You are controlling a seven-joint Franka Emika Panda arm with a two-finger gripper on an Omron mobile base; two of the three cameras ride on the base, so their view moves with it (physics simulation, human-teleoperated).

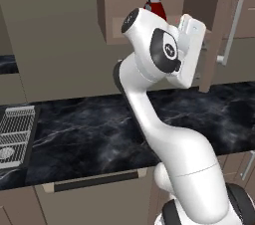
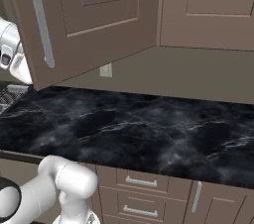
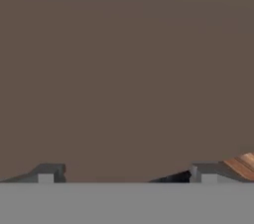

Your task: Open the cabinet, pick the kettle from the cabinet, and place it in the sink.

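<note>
The cabinet (image 1: pixel 134 0) hangs above the counter with its door (image 1: pixel 219 25) swung open. On the door's outer face runs a long silver bar handle (image 2: pixel 39 20). The red kettle (image 1: pixel 155 6) with its black loop handle stands on the cabinet's shelf, partly hidden behind my arm. My white hand (image 1: pixel 191 40) is raised just below and to the right of the kettle, close to the door's inner side. My gripper (image 3: pixel 125 174) is open, its two dark tips wide apart with nothing between them, facing a plain brown surface. The sink (image 1: pixel 29 137) lies at the counter's left end.
A black marble counter (image 1: pixel 89 134) runs below the cabinet. A silver grid (image 1: pixel 15 124) lies in the sink. Closed upper cabinet doors (image 2: pixel 208 5) continue to the right, a wall outlet (image 2: pixel 105 71) sits below the open door, and beige drawers (image 2: pixel 141 183) are under the counter.
</note>
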